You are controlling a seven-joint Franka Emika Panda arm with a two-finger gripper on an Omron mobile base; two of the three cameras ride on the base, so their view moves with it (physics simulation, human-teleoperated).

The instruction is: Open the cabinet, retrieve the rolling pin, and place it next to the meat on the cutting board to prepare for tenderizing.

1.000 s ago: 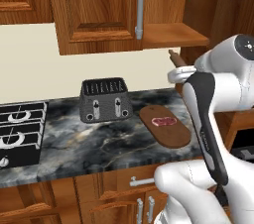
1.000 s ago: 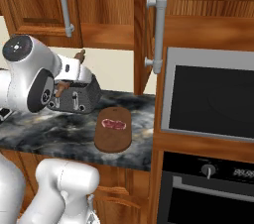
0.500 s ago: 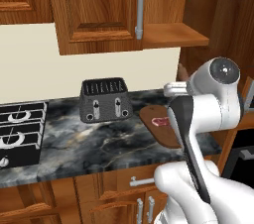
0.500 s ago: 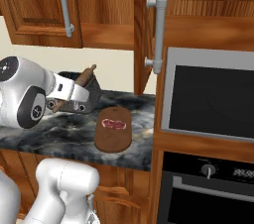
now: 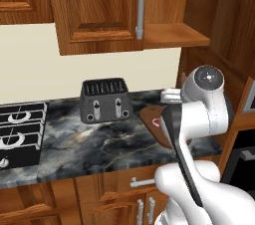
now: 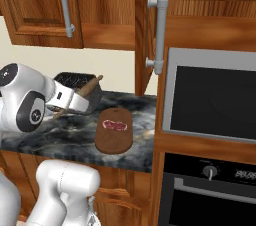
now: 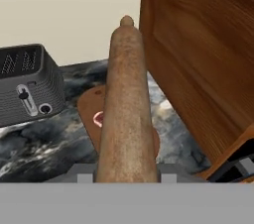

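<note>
Gripping the rolling pin [image 6: 86, 91] firmly between the fingers, with the gripper [image 6: 79, 103] hanging well above the counter [image 5: 99, 144], in front of the cutting board [image 6: 114, 130]. Having come down from up near the cabinet's [image 5: 109, 7] open shelf a second ago, now still well above board height, pin tilting upward toward the wall. Meaning, as a judgement: retrieval looking finished, carrying stage nearly over, only the lowering and laying down beside the meat [image 6: 115, 125] remaining, with care needed not to knock the steak or clip the toaster.

Seeing, from the right base camera, the whole oval board with the red steak lying near its far end, plus the open cabinet door [image 6: 149, 30] standing edge-on above the oven [image 6: 210, 100]. Getting, from the left base camera, the arm covering most of the board [image 5: 152, 119], leaving just a brown sliver and a speck of red, though showing the toaster front [image 5: 106, 100] and stove [image 5: 20, 134] plainly. Looking along the rolling pin [image 7: 126, 114] in the hand camera, its narrow end pointing at the pale wall, the cutting board [image 7: 92, 106] lying directly beneath, a trace of pink meat [image 7: 98, 118] peeking at its left side, wooden side panel [image 7: 198, 54] rising close on the right.
</note>
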